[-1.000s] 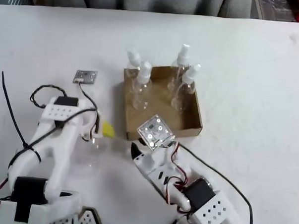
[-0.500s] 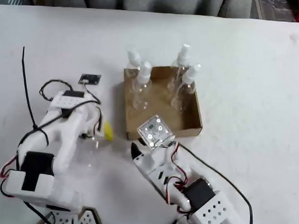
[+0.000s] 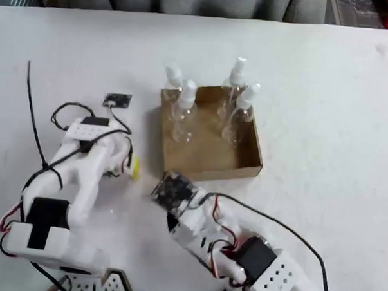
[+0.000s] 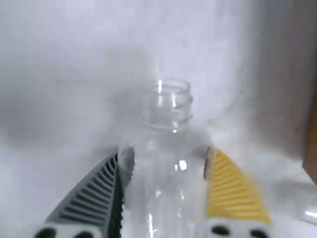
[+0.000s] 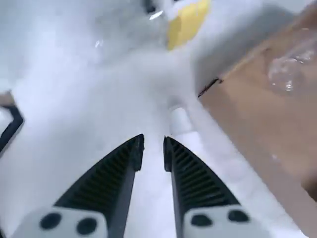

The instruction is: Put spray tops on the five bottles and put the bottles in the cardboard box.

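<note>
Swing of the right arm (image 3: 241,250) from the cardboard box (image 3: 209,167) toward the last bottle (image 4: 171,114).
Four capped bottles (image 3: 182,113) stand in the box; the left fingers (image 4: 228,188) pinch the open-necked fifth beside it. The right fingers (image 5: 124,168), almost pressed together and empty, hang over a blurred white piece (image 5: 179,120), probably the spray top, so capping seems next. The bottle's base is cut off.
</note>
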`<state>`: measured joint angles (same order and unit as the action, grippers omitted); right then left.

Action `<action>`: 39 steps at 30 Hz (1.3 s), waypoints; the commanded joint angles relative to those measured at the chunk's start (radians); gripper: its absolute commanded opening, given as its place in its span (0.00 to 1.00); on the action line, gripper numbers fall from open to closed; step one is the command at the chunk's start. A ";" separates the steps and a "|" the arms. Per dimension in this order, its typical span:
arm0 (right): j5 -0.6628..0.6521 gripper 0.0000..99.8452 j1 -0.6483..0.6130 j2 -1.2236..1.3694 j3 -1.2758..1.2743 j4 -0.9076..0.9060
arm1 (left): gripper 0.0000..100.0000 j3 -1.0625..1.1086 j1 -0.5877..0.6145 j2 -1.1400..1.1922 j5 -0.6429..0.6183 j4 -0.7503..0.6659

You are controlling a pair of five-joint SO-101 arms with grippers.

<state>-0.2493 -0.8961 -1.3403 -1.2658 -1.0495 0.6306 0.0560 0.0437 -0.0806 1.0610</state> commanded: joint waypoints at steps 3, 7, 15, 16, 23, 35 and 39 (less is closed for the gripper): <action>-0.086 0.08 -0.068 0.124 0.064 -0.038 | 0.02 -0.054 0.116 -0.127 -0.003 -0.034; -0.081 0.13 -0.065 0.317 0.130 -0.033 | 0.02 -0.048 0.117 -0.127 -0.003 -0.048; -0.087 0.13 -0.038 0.510 0.155 0.065 | 0.02 -0.048 0.133 -0.125 -0.003 -0.069; -0.089 0.15 -0.021 0.518 0.155 0.073 | 0.02 -0.048 0.133 -0.125 -0.003 -0.069; -0.091 0.20 0.038 0.567 0.155 0.127 | 0.02 -0.046 0.133 -0.125 -0.003 -0.069; -0.091 0.19 0.045 0.748 0.155 0.303 | 0.02 -0.034 0.133 -0.125 -0.002 -0.069; -0.091 0.19 0.076 0.792 0.155 0.363 | 0.02 -0.029 0.133 -0.125 -0.002 -0.069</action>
<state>-0.3291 -0.8577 -0.5746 -1.1646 -0.7472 0.6306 0.1803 -0.0284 -0.0806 1.0134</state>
